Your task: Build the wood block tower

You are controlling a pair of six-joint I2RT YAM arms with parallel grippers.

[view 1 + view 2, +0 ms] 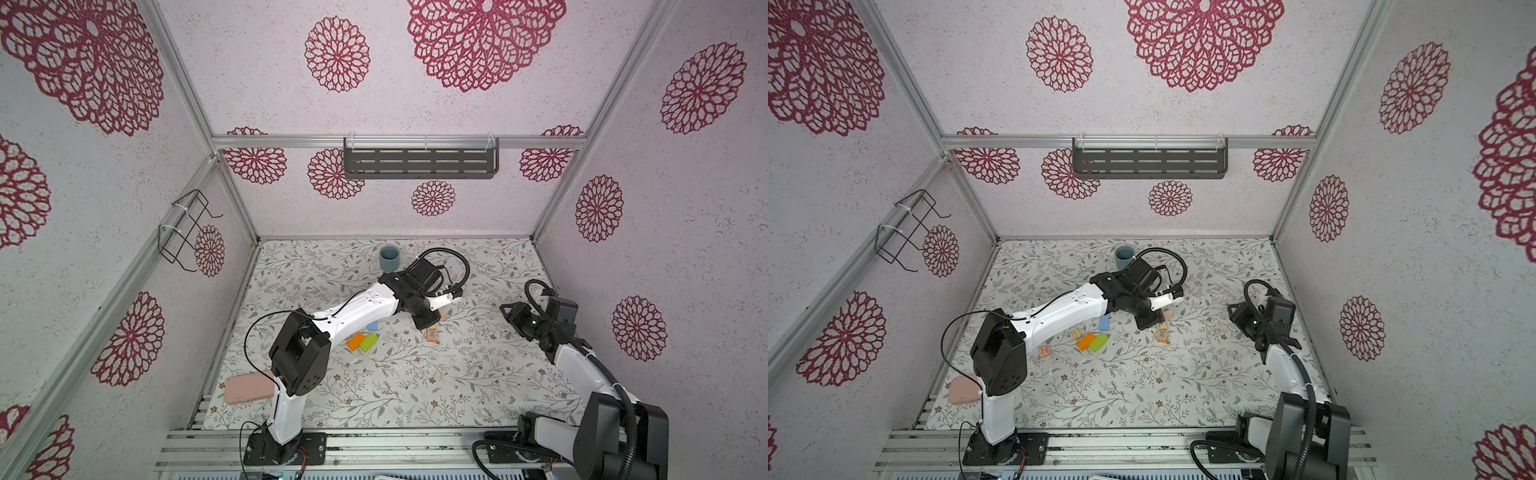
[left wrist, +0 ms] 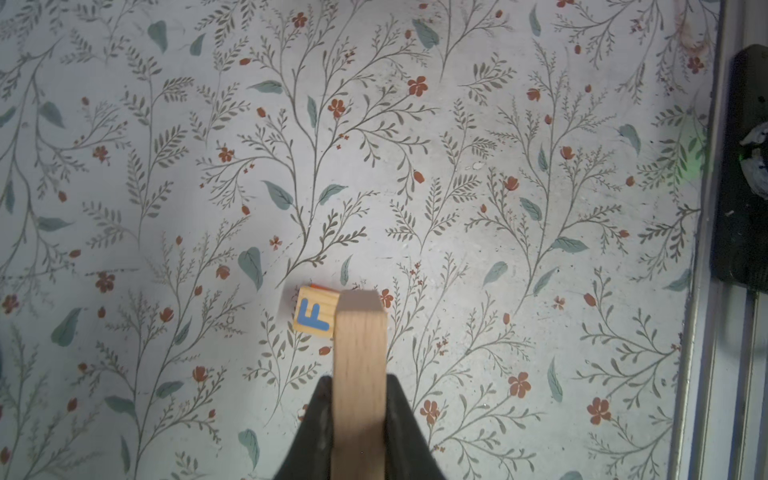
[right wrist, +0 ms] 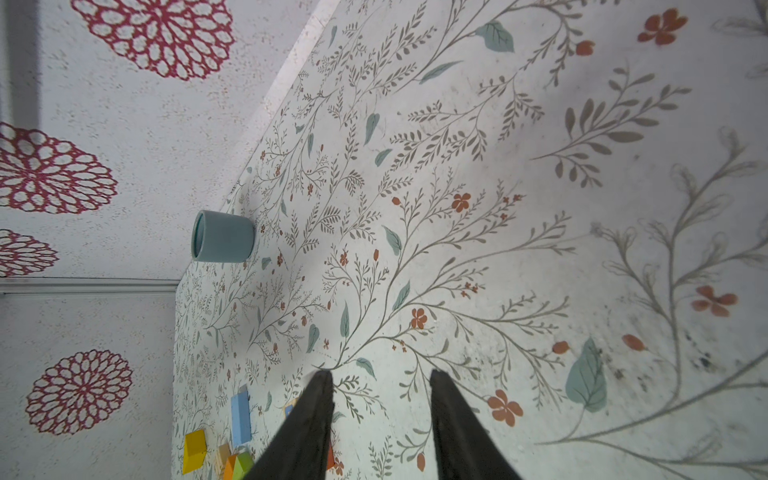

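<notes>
Now, the fingers of your left gripper are clamped on one end of the tan plank, whose free end hangs just beside the letter cube. Likely light, stiff, smooth wood: hold its long flat sides, squarely. Your right gripper hangs empty, fingers apart, well away from the cube.

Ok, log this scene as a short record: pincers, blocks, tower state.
left pincer: shut on tan block
right pincer: open, empty
letter cube: on table, partly covered by tan block in left wrist view
orange block, green block: lying side by side
blue block: loose, near them
tower: no stack visible
</notes>
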